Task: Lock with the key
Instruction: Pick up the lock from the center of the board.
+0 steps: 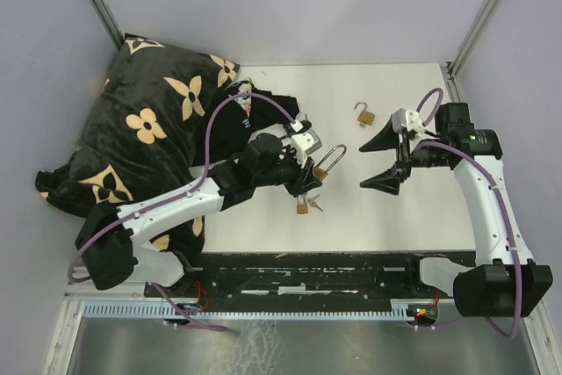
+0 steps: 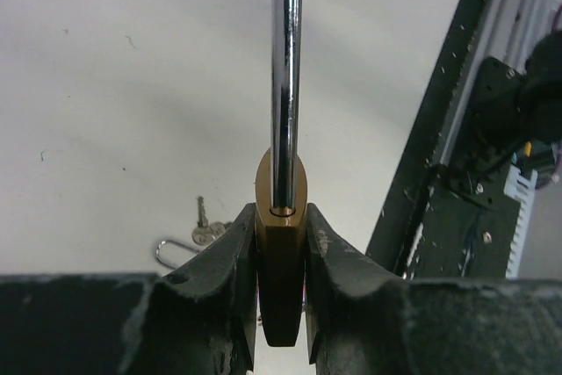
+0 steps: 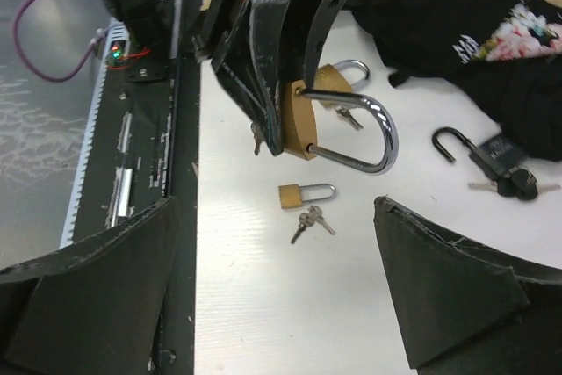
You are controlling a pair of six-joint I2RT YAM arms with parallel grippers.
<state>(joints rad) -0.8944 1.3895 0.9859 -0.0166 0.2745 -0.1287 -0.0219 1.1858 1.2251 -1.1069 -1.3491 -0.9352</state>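
Observation:
My left gripper is shut on the body of a large brass padlock. Its chrome shackle points away from the fingers. From the right wrist the same padlock hangs above the table, its shackle looping right. A small key-like piece sticks out under its body, partly hidden by the left fingers. My right gripper stands wide open to the right of that padlock, apart from it, with nothing between its fingers.
A small brass padlock and a bunch of keys lie on the white table below the held lock. A black padlock with keys lies behind my left gripper. Another brass padlock lies further back. A black flowered cushion fills the back left.

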